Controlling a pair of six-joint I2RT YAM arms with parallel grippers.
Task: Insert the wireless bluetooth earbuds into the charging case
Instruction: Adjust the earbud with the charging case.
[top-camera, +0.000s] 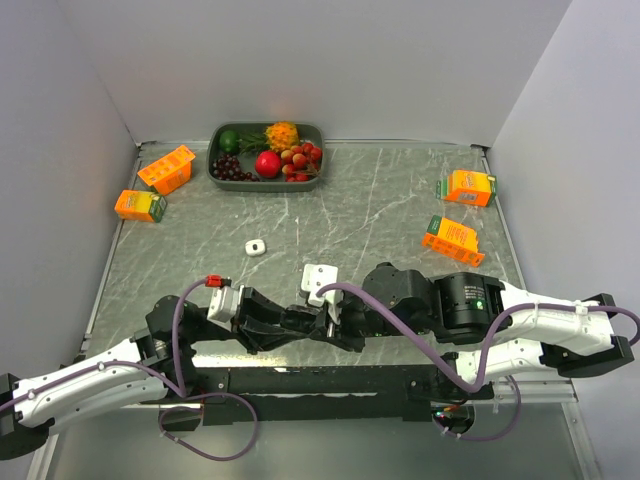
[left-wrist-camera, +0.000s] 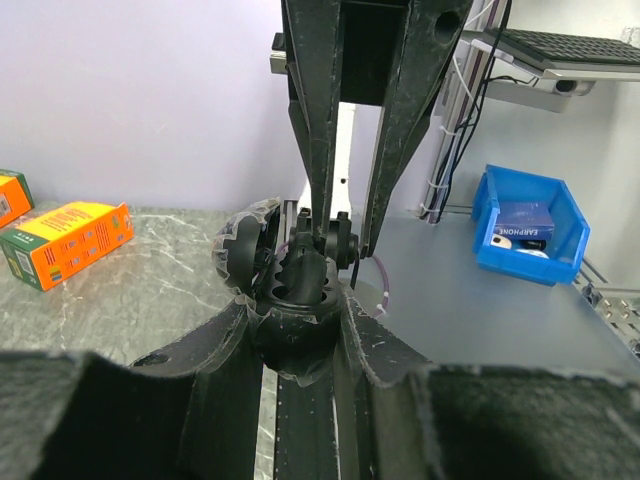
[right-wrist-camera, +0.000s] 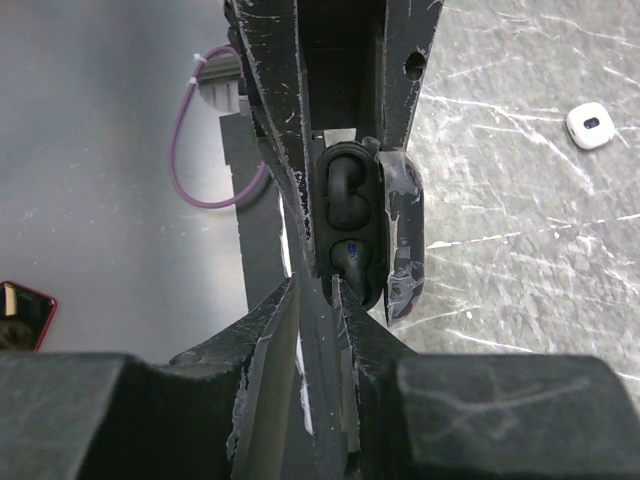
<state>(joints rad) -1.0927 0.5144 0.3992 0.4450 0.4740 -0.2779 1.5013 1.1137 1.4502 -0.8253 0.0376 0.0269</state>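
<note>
Your left pincer (left-wrist-camera: 299, 335) is clamped on the open black case (left-wrist-camera: 290, 275), held over the bench (top-camera: 380, 210) near its front edge. A black bud (right-wrist-camera: 352, 258) sits in one well. Your right pincer (right-wrist-camera: 318, 295) is narrowed, tips at the case's mouth. You cannot tell whether it grips anything.

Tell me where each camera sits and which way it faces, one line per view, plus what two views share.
Top external: above and behind the bases, looking down across the table toward the back wall; left arm and right arm show.
Left wrist: on the left arm, facing right along the near edge; left pincer below, gripping the charging case.
Right wrist: on the right arm, facing left and downward; right pincer below.
Shared: both wrist views show the charging case; top and right wrist show the small white square gadget.
</note>
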